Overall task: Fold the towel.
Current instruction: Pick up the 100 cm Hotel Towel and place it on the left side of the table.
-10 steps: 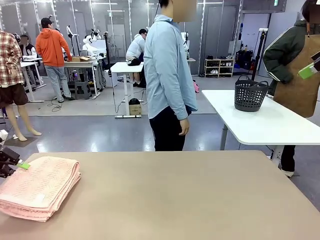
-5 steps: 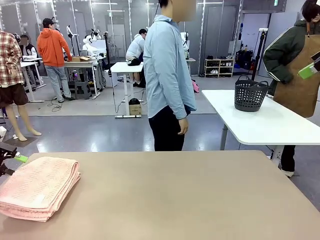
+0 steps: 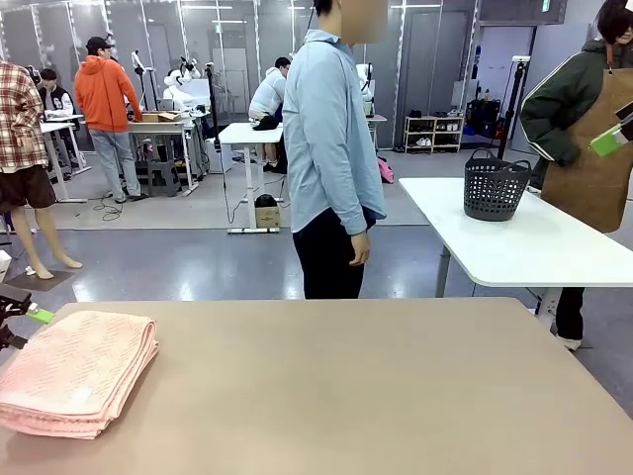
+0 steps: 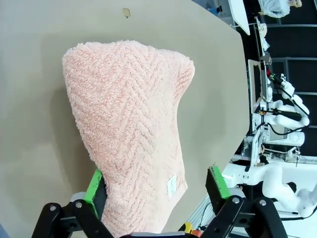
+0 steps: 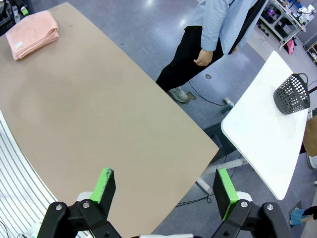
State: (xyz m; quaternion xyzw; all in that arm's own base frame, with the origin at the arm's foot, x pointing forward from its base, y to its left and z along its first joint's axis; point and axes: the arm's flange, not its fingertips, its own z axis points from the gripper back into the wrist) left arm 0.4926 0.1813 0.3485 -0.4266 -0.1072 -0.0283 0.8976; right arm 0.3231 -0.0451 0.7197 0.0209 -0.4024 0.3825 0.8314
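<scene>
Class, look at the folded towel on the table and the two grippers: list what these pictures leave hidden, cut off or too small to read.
- Towel, left wrist view: its near end runs past the bottom edge.
- Towel's white label, left wrist view: too small to read any print.
- Left gripper, front view: mostly cut off by the left edge.
- Towel's underside, every view: hidden against the table.
- Right gripper, right wrist view: open, wrist cut by the bottom edge.

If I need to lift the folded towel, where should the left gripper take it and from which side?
Probably the towel's layered open edge at the near right corner, by the white label. Come in low from the towel's right side. The rounded fold on the far side offers less to pinch.
</scene>
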